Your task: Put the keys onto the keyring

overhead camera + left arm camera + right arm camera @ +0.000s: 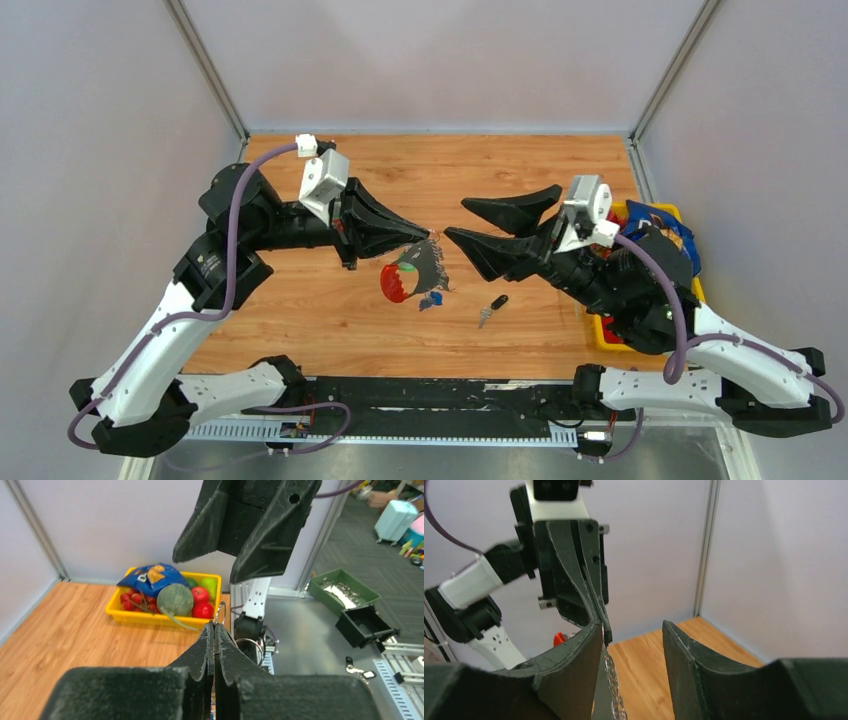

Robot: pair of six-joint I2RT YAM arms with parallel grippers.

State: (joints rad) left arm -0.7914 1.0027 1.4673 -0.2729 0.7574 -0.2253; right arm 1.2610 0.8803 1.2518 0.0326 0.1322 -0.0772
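My left gripper point(428, 236) is shut on the keyring point(219, 612), a thin metal ring poking out past its closed tips. The bunch hangs below it over the table: red oval tag point(399, 283), grey strap point(428, 262), small blue piece point(431, 298). The key point(492, 309), black head and short silver blade, lies flat on the table just right of the bunch. My right gripper point(460, 219) is open and empty, its tips facing the left gripper's tips a short way apart. In the right wrist view the strap and chain point(613, 680) hang beside my left finger point(574, 665).
A yellow bin point(604, 335) with tomatoes, a green melon point(175, 599) and a blue bag point(660, 226) stands at the table's right edge, partly under my right arm. Grey walls close in the back and both sides.
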